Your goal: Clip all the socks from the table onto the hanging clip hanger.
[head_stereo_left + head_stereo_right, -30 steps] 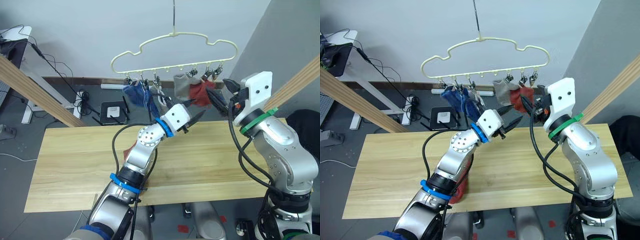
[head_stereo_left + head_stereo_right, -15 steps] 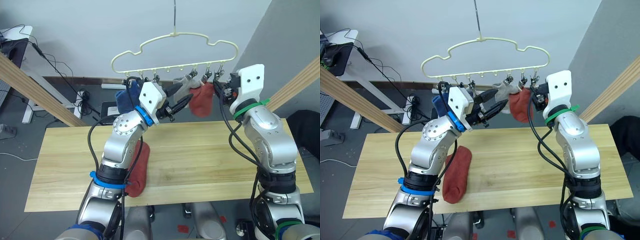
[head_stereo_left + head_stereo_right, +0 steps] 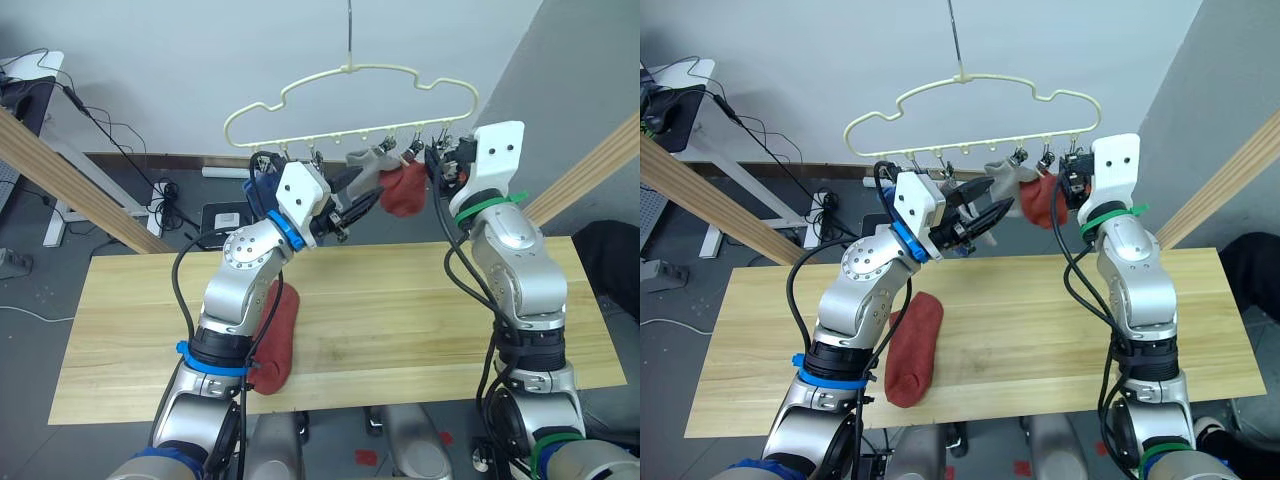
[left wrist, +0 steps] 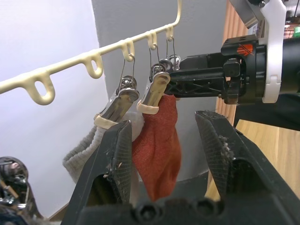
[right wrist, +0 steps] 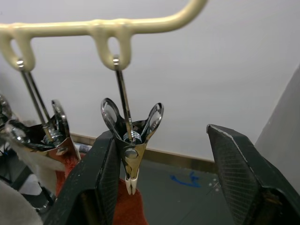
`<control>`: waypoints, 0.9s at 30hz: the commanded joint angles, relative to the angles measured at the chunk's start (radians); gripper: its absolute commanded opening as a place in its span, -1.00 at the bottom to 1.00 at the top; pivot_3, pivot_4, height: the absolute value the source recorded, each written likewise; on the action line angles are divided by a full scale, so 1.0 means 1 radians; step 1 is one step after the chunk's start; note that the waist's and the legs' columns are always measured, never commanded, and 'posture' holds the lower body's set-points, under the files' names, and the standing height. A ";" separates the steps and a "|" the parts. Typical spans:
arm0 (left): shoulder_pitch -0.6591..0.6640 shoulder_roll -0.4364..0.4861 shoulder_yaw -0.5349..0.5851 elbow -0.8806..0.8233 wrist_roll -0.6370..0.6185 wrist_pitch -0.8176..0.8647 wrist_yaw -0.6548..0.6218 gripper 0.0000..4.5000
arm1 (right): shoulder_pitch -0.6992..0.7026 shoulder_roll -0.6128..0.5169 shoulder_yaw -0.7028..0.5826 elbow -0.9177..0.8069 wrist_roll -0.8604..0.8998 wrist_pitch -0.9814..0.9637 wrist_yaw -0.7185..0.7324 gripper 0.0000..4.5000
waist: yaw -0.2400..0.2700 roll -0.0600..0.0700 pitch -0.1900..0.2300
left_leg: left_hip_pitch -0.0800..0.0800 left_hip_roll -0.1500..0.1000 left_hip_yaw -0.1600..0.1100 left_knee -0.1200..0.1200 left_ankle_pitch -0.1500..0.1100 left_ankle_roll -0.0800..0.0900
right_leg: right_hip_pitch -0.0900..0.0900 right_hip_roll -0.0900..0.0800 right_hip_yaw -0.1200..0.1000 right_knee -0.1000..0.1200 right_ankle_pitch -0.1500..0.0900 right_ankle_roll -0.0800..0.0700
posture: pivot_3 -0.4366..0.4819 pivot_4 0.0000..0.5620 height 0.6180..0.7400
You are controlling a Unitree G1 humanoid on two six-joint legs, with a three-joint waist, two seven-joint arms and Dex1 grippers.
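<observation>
I'm holding my left tool (image 4: 161,154) spread apart, a grey sock (image 4: 86,152) and a red sock (image 4: 159,150) hanging clipped just ahead of it. On the desk (image 3: 400,320) below, another red sock (image 3: 272,340) is lying. My right tool (image 5: 161,185), fingers apart, is flanking an empty clip (image 5: 131,152) on the clip hanger (image 3: 350,85).

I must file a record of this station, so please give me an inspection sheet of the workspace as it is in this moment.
Surface: wooden table, bare except for one sock.
Job's things: rust red sock lies on the table; clip hanger holds a blue sock, a grey sock and a second red sock; the end clip is empty.
Clutter: nothing seen on the table.
Grippers: left gripper open in front of the clipped red sock; right gripper open beside the empty clip.
Cables: black cables on the floor behind the table.
Surroundings: wooden poles either side, grey wall.
</observation>
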 commanded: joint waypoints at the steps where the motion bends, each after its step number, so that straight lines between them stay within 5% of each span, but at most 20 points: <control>1: -0.010 0.001 -0.001 -0.040 -0.005 -0.020 -0.009 0.06 | -0.019 0.022 -0.029 -0.070 0.031 0.017 -0.016 0.30 | 0.000 0.000 0.000 | 0.000 0.000 0.000 0.000 0.000 0.000 | 0.000 0.000 0.000 0.000 0.000 0.000 | -0.43 0.25 1.00; 21: -0.005 0.002 -0.008 -0.036 0.005 -0.025 -0.021 0.06 | -0.047 0.115 -0.078 -0.150 0.140 0.115 -0.074 0.30 | -0.001 0.000 0.000 | 0.000 0.000 0.000 0.000 0.000 0.000 | 0.000 0.000 0.000 0.001 0.000 0.000 | -0.44 0.22 1.00; 27: 0.001 0.005 -0.008 -0.036 0.011 -0.026 -0.022 0.08 | -0.049 0.119 -0.082 -0.143 0.156 0.113 -0.072 -0.59 | -0.001 0.000 0.000 | 0.000 0.000 0.000 0.000 0.000 0.000 | 0.000 0.000 0.000 0.001 0.000 0.000 | -0.44 0.19 1.00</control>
